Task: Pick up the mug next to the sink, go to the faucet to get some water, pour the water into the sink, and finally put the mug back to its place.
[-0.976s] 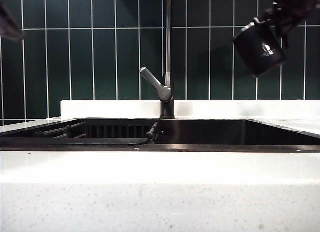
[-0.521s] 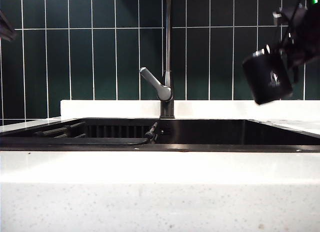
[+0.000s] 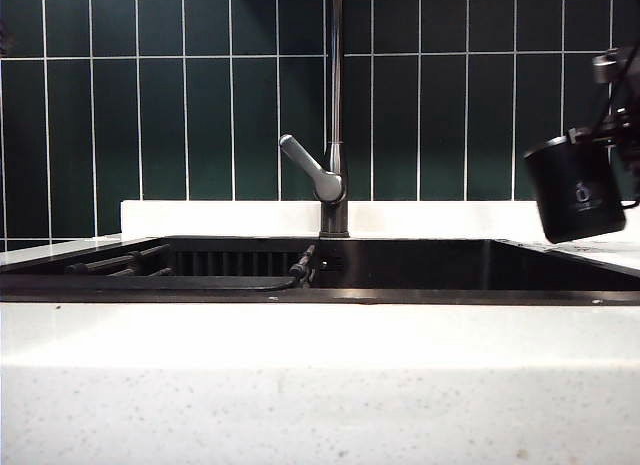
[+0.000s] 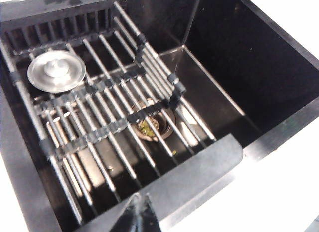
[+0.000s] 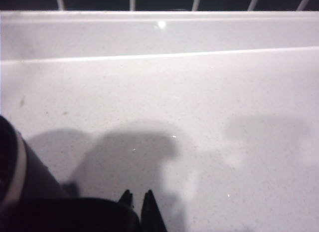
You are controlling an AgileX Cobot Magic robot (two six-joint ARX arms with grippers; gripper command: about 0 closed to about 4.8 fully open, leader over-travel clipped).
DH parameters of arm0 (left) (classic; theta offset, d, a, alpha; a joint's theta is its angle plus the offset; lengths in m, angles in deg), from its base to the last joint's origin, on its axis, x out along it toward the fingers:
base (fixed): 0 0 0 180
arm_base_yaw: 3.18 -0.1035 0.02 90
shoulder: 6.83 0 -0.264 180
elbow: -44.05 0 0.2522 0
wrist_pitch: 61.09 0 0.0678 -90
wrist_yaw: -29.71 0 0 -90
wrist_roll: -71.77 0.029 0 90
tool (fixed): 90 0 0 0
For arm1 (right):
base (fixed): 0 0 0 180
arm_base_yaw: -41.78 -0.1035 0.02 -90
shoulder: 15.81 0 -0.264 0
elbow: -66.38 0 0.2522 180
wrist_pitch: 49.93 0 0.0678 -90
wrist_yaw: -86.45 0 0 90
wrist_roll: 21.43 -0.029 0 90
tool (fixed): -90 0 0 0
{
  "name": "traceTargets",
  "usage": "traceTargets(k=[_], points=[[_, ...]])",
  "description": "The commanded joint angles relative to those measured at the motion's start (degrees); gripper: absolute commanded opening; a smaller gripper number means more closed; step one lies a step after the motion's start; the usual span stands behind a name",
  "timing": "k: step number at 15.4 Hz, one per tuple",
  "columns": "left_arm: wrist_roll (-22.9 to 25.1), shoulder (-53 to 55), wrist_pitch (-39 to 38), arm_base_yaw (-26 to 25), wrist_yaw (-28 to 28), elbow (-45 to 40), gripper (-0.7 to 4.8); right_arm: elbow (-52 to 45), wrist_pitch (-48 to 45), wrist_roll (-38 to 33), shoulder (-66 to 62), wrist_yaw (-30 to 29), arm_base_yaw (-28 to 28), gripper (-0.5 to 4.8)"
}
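Now at the return leg: right tool (image 5: 136, 196) clamped on the mug (image 3: 580, 190), held aloft near upright over the tabletop (image 3: 610, 253) just right of the sink (image 3: 420, 265). Risk: uneven landing, tipping on release. Left tool (image 4: 139, 204) pinched shut, empty, over the basin.

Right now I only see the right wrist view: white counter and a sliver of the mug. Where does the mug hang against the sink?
Observer: The right claw holds the mug slightly tilted, low over the counter past the sink's right end.
Operator: And the left claw?
Observer: The left claw, shut and empty, hangs at the sink's edge, above a wire rack.
Operator: Where's the faucet?
Observer: The faucet stands mid-sink, well left of the mug.
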Motion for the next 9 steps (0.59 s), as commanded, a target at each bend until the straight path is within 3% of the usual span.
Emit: traceTargets(k=[1, 7, 9], points=[[0.24, -0.42, -0.09, 0.07, 0.07, 0.0, -0.06, -1.01, -2.73, -2.12, 2.4, -1.64, 0.22, -0.05], [0.26, -1.11, -2.69, 0.07, 0.04, 0.0, -0.06, -5.01, -2.8, -3.39, 3.06, -3.5, 0.24, -0.05], [1.33, -3.02, -3.89, 0.07, 0.17, 0.0, -0.06, -5.33, -2.6, -3.37, 2.97, -3.61, 0.94, 0.42]])
